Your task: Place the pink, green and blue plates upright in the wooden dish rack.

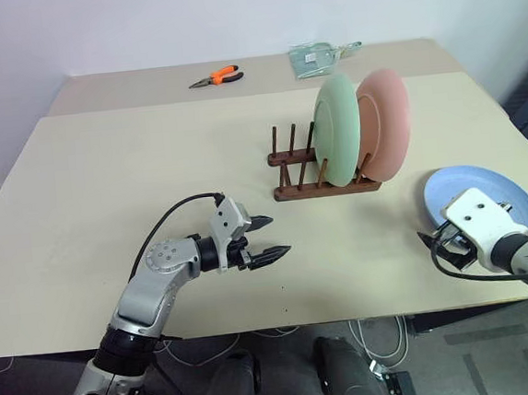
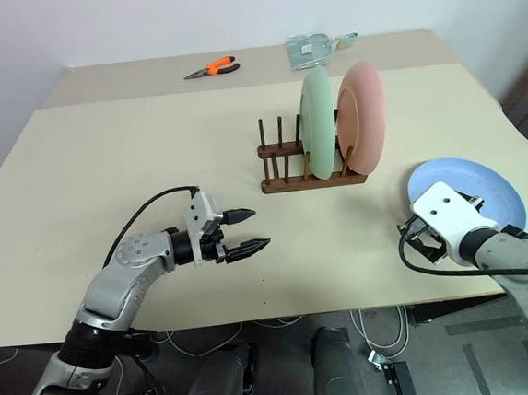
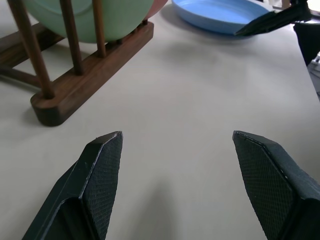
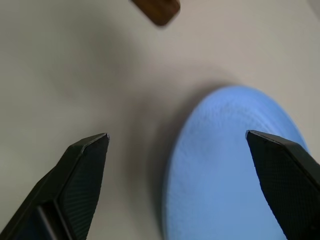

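Right pincer (image 4: pixel 175 150) wide open, empty, over blue plate (image 4: pixel 225 175).

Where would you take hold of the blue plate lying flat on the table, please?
Probably at the near rim of the blue plate, one finger above and one beneath, since only its raised edge gives purchase. The open right gripper already faces that edge.

Light was bright and even, with soft shadows falling beside the rack (image 1: pixel 322 169) and plates on the table (image 1: pixel 106 193). The right wrist view was smeared by motion blur, the blue plate (image 4: pixel 230 170) soft-edged. The left wrist view stayed sharp.
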`<action>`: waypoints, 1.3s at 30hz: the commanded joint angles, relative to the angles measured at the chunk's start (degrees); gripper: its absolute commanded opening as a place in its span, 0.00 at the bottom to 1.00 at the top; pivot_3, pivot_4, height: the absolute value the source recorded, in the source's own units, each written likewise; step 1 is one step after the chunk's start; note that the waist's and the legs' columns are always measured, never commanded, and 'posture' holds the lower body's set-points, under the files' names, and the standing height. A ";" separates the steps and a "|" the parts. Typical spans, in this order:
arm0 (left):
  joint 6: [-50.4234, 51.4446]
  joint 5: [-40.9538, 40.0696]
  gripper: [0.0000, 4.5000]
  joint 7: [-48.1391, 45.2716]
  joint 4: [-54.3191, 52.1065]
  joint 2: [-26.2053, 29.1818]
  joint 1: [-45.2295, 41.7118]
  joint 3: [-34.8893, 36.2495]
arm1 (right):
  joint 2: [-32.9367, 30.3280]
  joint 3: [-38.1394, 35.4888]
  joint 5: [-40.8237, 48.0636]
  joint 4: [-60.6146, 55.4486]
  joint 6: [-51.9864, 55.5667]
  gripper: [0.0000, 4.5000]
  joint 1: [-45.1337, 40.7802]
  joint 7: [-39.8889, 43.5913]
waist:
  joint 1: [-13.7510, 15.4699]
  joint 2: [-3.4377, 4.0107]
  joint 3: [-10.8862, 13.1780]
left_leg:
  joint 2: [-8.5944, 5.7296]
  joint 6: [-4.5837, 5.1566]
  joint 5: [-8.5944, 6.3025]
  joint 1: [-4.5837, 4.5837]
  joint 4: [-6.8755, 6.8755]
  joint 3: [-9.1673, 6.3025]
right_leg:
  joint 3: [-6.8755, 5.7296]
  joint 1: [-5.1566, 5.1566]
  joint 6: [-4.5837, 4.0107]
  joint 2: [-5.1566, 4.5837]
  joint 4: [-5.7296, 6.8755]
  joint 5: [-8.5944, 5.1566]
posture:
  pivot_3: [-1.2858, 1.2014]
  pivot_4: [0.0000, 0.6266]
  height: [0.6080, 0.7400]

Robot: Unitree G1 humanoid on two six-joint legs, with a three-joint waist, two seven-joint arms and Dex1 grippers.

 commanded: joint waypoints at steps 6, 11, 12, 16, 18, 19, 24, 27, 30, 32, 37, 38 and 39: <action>-0.89 0.29 0.80 0.12 -1.62 -0.11 0.22 0.18 | 2.31 6.43 -11.36 7.16 -0.94 0.35 -3.04 -1.91 | 0.99 -0.04 -0.01 | -0.01 0.01 -0.01 0.01 0.02 -0.01 | -0.01 0.02 0.00 -0.01 -0.02 0.01 | 0.52 0.24 1.00; -0.85 0.37 0.80 0.73 -2.26 -0.16 0.85 0.32 | 3.73 6.22 -13.62 7.09 -1.01 0.01 -5.90 -1.04 | 0.82 -0.05 -0.01 | -0.01 0.01 -0.01 0.01 0.02 -0.02 | 0.00 0.03 0.01 -0.01 -0.02 0.00 | 0.52 0.24 1.00; -0.85 0.38 0.80 0.80 -2.24 -0.18 0.85 0.38 | 3.61 5.97 -14.13 6.72 -1.27 0.01 -6.55 -0.79 | 0.84 -0.04 -0.01 | 0.01 0.01 -0.01 0.02 0.02 -0.03 | -0.02 0.02 0.01 0.01 0.00 0.00 | 0.52 0.24 1.00; -1.02 0.28 0.80 1.38 -2.12 -0.29 0.84 1.08 | 2.74 2.00 -14.40 4.41 -4.76 0.01 -10.99 0.44 | 0.83 -0.01 0.01 | 0.00 0.01 -0.01 0.02 0.01 -0.03 | -0.02 0.01 0.02 0.01 0.02 0.01 | 0.52 0.24 1.00; -1.16 0.19 0.80 1.53 -1.67 -0.27 0.56 1.51 | 4.02 -2.35 -12.10 4.42 -5.69 0.01 -16.21 0.43 | 0.82 -0.01 0.01 | 0.00 0.01 -0.01 0.02 0.01 -0.03 | -0.02 0.01 0.02 0.01 0.02 0.01 | 0.52 0.24 1.00; -1.32 0.20 0.80 1.52 -1.37 -0.18 0.42 1.77 | 5.15 -5.97 -9.09 4.53 -6.22 0.01 -20.80 0.51 | 0.69 0.00 0.04 | 0.00 0.01 0.00 0.03 0.00 -0.03 | -0.02 0.01 0.02 0.01 0.03 0.00 | 0.52 0.24 1.00; -2.18 0.61 0.80 1.44 0.24 0.08 -0.17 2.69 | 11.93 -18.02 10.34 2.84 -0.24 0.01 -42.71 2.65 | 0.83 0.07 0.10 | 0.01 0.01 0.00 0.02 -0.04 -0.13 | -0.09 0.01 0.02 0.05 0.03 0.04 | 0.52 0.24 1.00; -2.52 0.51 0.80 1.81 0.82 -0.05 -0.34 3.23 | 15.23 -21.59 24.46 0.78 6.68 0.01 -51.94 3.28 | 1.01 0.05 0.09 | 0.01 0.01 0.00 -0.03 -0.10 -0.41 | -0.28 0.04 -0.02 0.07 0.00 0.17 | 0.52 0.24 1.00; -2.87 0.48 0.80 2.09 1.14 0.08 -0.25 3.78 | 21.78 -21.90 45.43 -1.94 13.07 0.01 -58.76 -1.08 | 0.81 0.07 0.09 | -0.01 0.01 -0.01 -0.05 -0.10 -0.41 | -0.26 0.04 -0.05 0.02 -0.03 0.17 | 0.52 0.24 1.00; -2.94 0.42 0.80 2.39 1.23 0.26 -0.15 4.38 | 27.75 -19.58 57.29 -3.07 14.01 0.01 -60.74 -7.36 | 0.58 0.10 0.09 | 0.01 0.01 0.00 -0.02 -0.10 -0.42 | -0.24 0.01 -0.15 0.02 0.02 0.15 | 0.52 0.24 1.00; -2.96 0.45 0.80 3.17 1.33 1.67 0.19 6.70 | 39.40 -10.86 74.42 -2.10 10.56 0.01 -60.97 -21.96 | 0.13 0.14 0.09 | 0.03 0.01 0.00 0.01 -0.12 -0.48 | -0.23 -0.06 -0.15 0.05 0.15 0.15 | 0.52 0.24 1.00; -2.92 0.47 0.80 3.20 1.17 2.12 0.40 7.02 | 40.89 -9.23 75.57 -1.23 10.10 0.01 -60.59 -23.94 | 0.13 0.14 0.09 | 0.00 0.01 0.00 -0.03 -0.11 -0.50 | -0.23 -0.07 -0.14 0.04 0.15 0.15 | 0.52 0.24 1.00; -2.98 0.51 0.80 3.17 1.10 2.53 0.57 7.24 | 41.93 -7.71 76.06 -0.38 9.83 0.01 -60.16 -25.39 | 0.07 0.13 0.08 | -0.01 0.01 0.00 -0.03 -0.10 -0.50 | -0.23 -0.10 -0.11 0.04 0.15 0.17 | 0.52 0.24 1.00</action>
